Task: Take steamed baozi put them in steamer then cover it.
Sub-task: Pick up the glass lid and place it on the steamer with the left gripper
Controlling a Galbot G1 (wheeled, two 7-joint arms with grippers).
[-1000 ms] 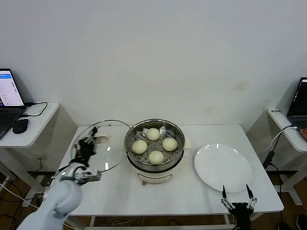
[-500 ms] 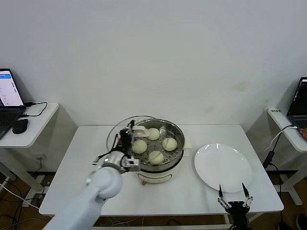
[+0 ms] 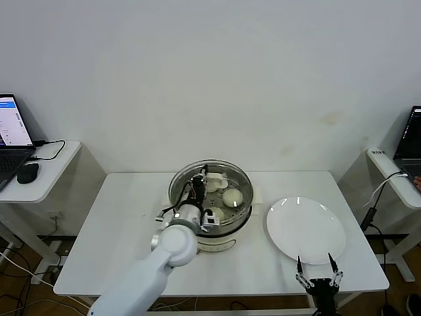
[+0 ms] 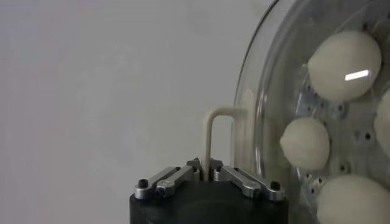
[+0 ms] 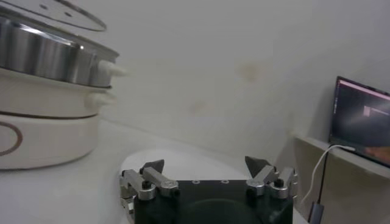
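The steamer (image 3: 212,227) stands at the table's middle with cream-white baozi (image 3: 231,197) on its perforated tray. My left gripper (image 3: 197,187) is shut on the cream handle (image 4: 214,135) of the glass cover (image 3: 214,166) and holds the cover just above the pot, roughly centred over it. In the left wrist view four baozi (image 4: 344,56) show through the glass. My right gripper (image 3: 318,275) is open and empty at the table's front right edge. The steamer also shows in the right wrist view (image 5: 49,115), with the cover (image 5: 55,13) hovering above its rim.
A flat white plate (image 3: 306,229) lies right of the steamer, in front of my right gripper. Side tables with laptops stand at far left (image 3: 13,131) and far right (image 3: 411,141). The white table (image 3: 118,217) is bare left of the pot.
My left gripper has carried the cover to the right, from the table's left side to above the steamer. The right gripper has shifted slightly.
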